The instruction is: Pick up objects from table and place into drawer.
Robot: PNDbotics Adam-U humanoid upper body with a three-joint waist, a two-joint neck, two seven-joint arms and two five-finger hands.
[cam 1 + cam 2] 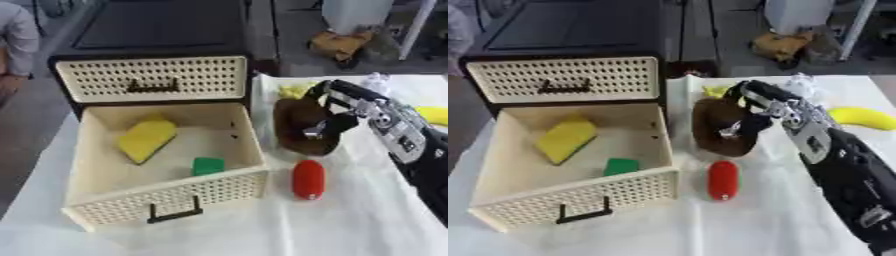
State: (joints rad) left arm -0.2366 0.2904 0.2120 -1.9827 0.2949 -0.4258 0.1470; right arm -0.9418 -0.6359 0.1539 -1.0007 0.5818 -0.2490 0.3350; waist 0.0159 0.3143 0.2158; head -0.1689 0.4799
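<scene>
Already the brown object sits on the desk just right of the open drawer, the right hand curled round it. Lifted low, it could snag the drawer wall or nudge the red piece.

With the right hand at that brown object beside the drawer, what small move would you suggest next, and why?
Probably lift it a little. The right hand has its fingers curled around the dark brown rounded object, which seems to sit on the white cloth right of the open cream perforated drawer. It has to rise above the drawer's side wall before moving left over it.
</scene>
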